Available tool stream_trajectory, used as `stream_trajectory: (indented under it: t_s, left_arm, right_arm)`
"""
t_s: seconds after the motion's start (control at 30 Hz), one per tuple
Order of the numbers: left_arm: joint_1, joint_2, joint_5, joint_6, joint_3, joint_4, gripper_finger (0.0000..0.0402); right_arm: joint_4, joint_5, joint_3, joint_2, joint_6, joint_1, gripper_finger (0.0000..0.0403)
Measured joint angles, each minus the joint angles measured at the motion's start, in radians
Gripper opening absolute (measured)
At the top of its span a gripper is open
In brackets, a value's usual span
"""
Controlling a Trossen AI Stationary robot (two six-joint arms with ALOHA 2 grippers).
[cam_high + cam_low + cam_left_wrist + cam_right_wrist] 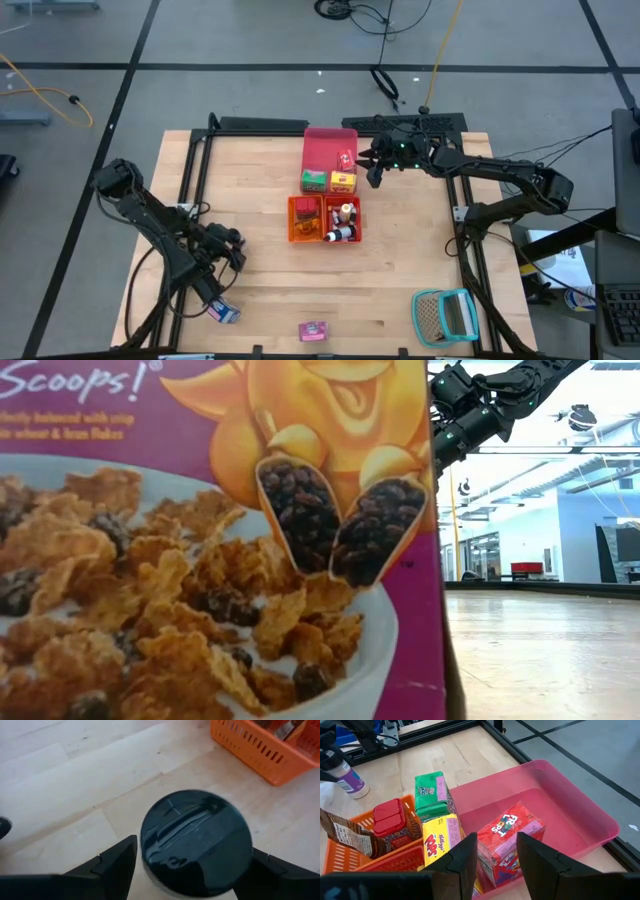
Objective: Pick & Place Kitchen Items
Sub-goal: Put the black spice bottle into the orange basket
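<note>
Left fingers (187,870): spread wide, straddling the dark round lidded can (196,842) on the worktop (75,785); contact unclear.
Right fingers (492,857): part-open, empty, above the red cereal box (510,840) in the pink plastic tray (580,815).

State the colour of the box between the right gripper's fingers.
Red box, clearest in the right wrist view.

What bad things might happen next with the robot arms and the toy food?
1. The left end effector stands open around the dark round can lid. If it closes off-centre, the can might slip or tip over.
2. The right end effector hangs over the red cereal box in the pink plastic tray. The yellow box and green box stand close beside it, so a careless move might knock them.
</note>
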Motion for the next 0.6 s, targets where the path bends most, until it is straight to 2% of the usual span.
stream_trajectory:
  t_s: [0.1,0.23,0.43,0.6]
  left_arm:
    - [0.000,0.000,-0.018,0.003,-0.007,0.012,0.0252]
    - [0.000,0.000,-0.028,0.004,-0.009,0.011,0.0200]
    - [0.000,0.000,-0.085,0.000,-0.007,0.017,0.0197]
    - [0.013,-0.015,-0.084,0.016,0.020,0.017,0.0199]
  right_arm:
    - [-0.001,0.000,0.000,0.000,0.000,0.000,0.0132]
    - [-0.003,0.000,0.000,0.000,0.000,0.000,0.0132]
    - [-0.008,0.000,0.000,0.000,0.000,0.000,0.0132]
    - [0.008,0.000,-0.020,0.000,0.000,0.000,0.0132]
